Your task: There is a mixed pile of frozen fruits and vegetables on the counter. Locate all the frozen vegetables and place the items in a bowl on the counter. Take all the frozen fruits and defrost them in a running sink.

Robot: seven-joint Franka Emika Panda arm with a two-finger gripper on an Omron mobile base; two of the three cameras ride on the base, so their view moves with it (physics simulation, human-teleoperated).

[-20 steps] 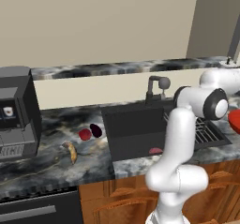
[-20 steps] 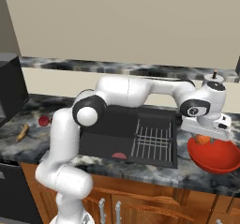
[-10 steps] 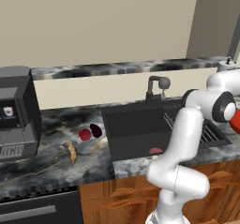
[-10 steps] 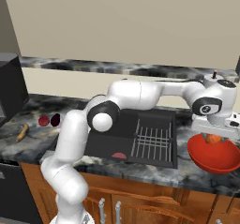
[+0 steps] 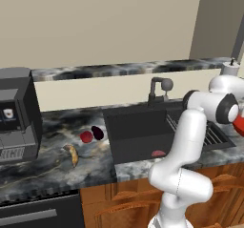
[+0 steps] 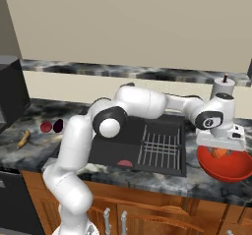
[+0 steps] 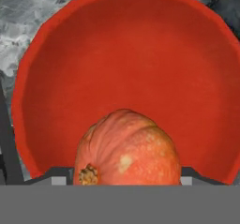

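Fruit and aubergine are seen at the left of the desk, to the right of a dark coffee machine. The banana lies nearest the front edge; the red ball and the aubergine sit just beside each other behind it, close to the sink's left rim. The sink is set in the middle of the desk, with a grey tap at its back, a wire rack in its right half and a flat pinkish-red oval on its floor. The arm is stretched across the sink to the right. There the bowl stands on the desk, right of the sink. The gripper is held just over the bowl, and the orange-red round piece is gripped between the fingers, which are spread fairly wide about it. In the hand view the piece, ribbed and with a brown stem end, is seen above the bowl's red inside; whether it touches the bowl cannot be told.
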